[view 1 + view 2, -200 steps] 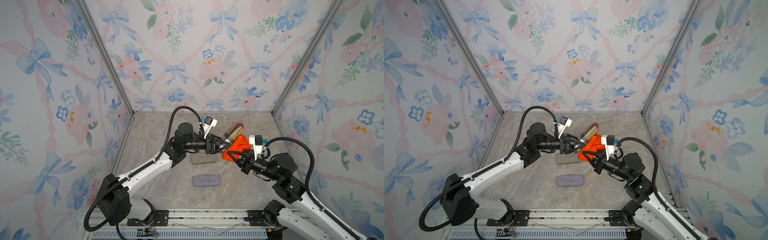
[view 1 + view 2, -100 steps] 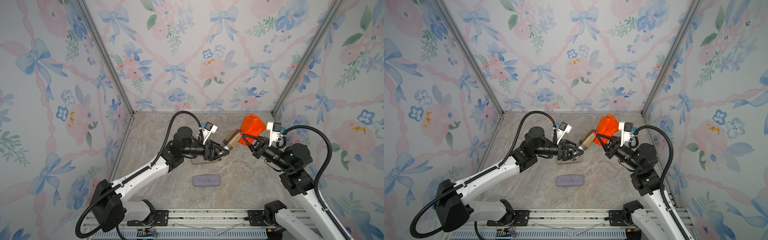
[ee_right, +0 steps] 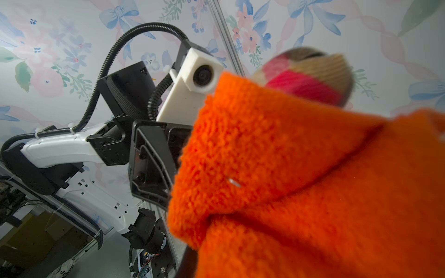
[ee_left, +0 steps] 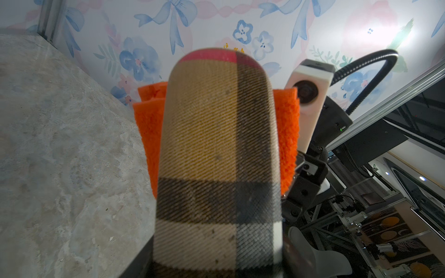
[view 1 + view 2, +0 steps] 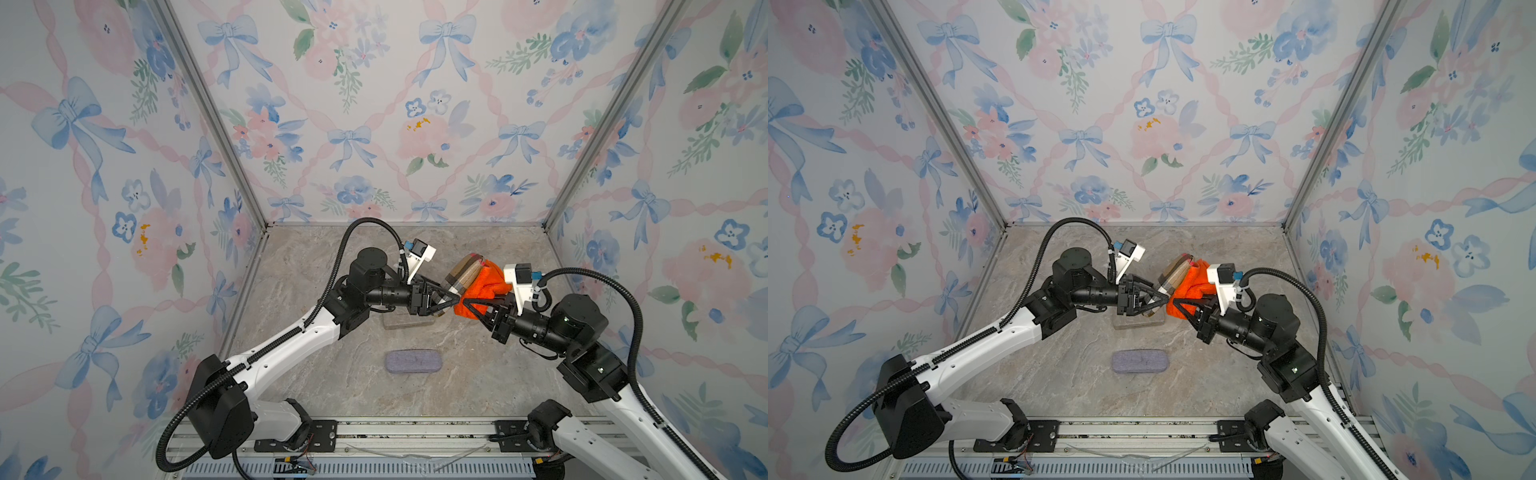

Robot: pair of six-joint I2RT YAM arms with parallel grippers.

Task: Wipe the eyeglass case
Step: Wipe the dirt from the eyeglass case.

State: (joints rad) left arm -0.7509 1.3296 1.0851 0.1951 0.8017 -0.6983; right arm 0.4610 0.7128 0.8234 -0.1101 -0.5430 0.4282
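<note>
Two grippers meeting at one plaid case

My left gripper (image 5: 452,300) is clamped tight on the lower end of the eyeglass case (image 5: 464,271), jaws drawn in against the plaid fabric. The case rises out of my grip at a tilt, clear of the table (image 5: 316,374). Its rounded, red-banded far end points up and toward the back wall. In my left wrist view the eyeglass case (image 4: 218,156) fills the middle, running straight away from the jaws, with cloth showing behind it on both sides.

My right gripper (image 5: 469,306) is pinched together on the orange cloth (image 5: 487,283). It comes in from the opposite side, so its tips sit just beside my left ones. The cloth is bunched against the side of the case that faces my right arm, touching it along most of its length. In my right wrist view the orange cloth (image 3: 301,180) hides the jaws, and only the top end of the case (image 3: 310,72) peeks above it.

Below both grippers a clear box (image 5: 397,323) rests on the table. Nearer the rail, well apart from the case, lies a grey oblong pad (image 5: 412,362).
</note>
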